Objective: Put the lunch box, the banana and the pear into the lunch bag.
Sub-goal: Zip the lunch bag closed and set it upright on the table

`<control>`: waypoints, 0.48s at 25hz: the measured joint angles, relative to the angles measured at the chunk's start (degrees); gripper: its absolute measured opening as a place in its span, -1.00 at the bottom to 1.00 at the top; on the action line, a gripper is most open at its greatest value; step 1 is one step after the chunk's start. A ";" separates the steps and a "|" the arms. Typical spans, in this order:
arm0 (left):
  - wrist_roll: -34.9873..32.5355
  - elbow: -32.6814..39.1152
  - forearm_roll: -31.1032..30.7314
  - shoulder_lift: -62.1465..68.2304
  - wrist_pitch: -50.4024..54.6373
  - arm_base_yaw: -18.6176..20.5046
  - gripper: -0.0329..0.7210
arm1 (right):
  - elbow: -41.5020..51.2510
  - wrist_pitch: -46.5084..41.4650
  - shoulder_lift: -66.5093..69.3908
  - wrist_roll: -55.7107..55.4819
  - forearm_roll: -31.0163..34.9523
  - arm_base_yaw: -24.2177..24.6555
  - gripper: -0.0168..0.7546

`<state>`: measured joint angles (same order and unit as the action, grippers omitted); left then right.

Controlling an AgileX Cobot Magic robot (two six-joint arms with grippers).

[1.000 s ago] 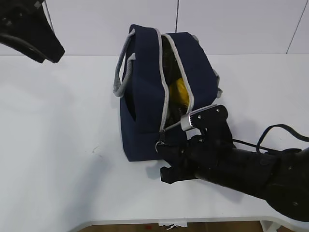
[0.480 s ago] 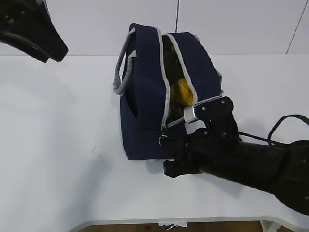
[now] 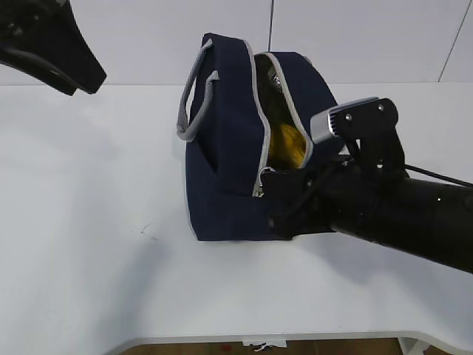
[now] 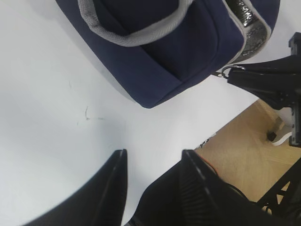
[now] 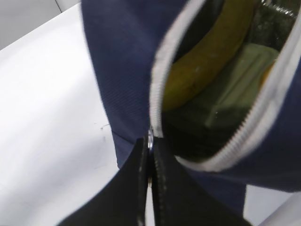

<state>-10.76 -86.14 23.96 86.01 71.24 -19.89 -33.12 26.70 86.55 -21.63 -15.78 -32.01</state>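
Note:
The navy lunch bag (image 3: pixel 222 148) stands on the white table with its grey zipper partly open. In the right wrist view the banana (image 5: pixel 207 61) and the pale green lid of the lunch box (image 5: pixel 240 77) lie inside the bag (image 5: pixel 122 61). A yellow-orange fruit (image 3: pixel 287 144) shows through the opening; I cannot tell if it is the pear. My right gripper (image 3: pixel 272 180) is shut on the zipper's ring pull (image 5: pixel 149 139) at the bag's near end. My left gripper (image 4: pixel 153 160) is open and empty, held high at the far left (image 3: pixel 85 74), away from the bag (image 4: pixel 155 61).
The bag's grey strap handle (image 3: pixel 194 103) hangs over its left side. The right arm (image 3: pixel 399 214) lies across the table's front right. The table's front edge (image 3: pixel 222 342) is close below. A faint scuff mark (image 3: pixel 144 229) is on the table left of the bag.
My right gripper has moved up and to the right with the zipper pull pinched in it, running the pull from the bag's lower front corner up its end. The left arm barely moved.

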 joint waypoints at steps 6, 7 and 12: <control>0.00 0.00 0.12 0.00 0.00 0.00 -0.15 | -4.14 -5.59 -2.05 0.00 -0.40 0.00 -0.95; 0.00 0.00 0.12 0.00 0.00 0.00 -0.15 | -5.25 -6.50 -2.10 0.00 -0.84 0.00 -0.95; 0.00 0.00 0.12 0.00 0.00 0.00 -0.15 | -12.87 -12.09 -2.19 0.00 -4.19 0.00 -0.95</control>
<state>-10.76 -86.14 24.09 86.01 71.24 -19.89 -45.98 14.61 84.35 -21.63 -19.98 -32.01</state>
